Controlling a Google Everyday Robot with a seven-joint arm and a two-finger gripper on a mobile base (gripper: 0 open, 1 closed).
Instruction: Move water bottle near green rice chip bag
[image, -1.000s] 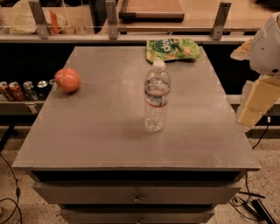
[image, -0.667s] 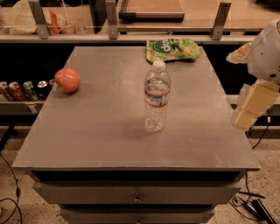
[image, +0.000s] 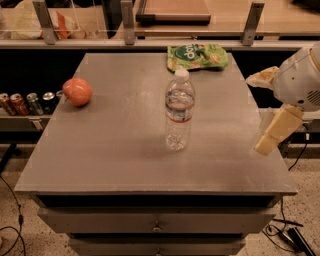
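The water bottle (image: 179, 110) stands upright near the middle of the grey table (image: 115, 150); it is clear, with a white cap and a thin red-and-white label band. The green rice chip bag (image: 197, 56) lies flat at the table's far edge, behind the bottle and slightly to its right. My gripper (image: 255, 114) hangs at the table's right edge, well to the right of the bottle and apart from it. Its two cream fingers (image: 272, 131) are spread apart and hold nothing.
A red-orange apple (image: 77, 92) sits near the table's left edge. Soda cans (image: 25, 103) stand on a low shelf to the left. A glass-railed counter (image: 150, 30) runs behind the table. Cables (image: 285, 235) lie on the floor at the lower right.
My gripper has shifted slightly to the left, toward the table's right edge. The bottle, bag and apple have not moved.
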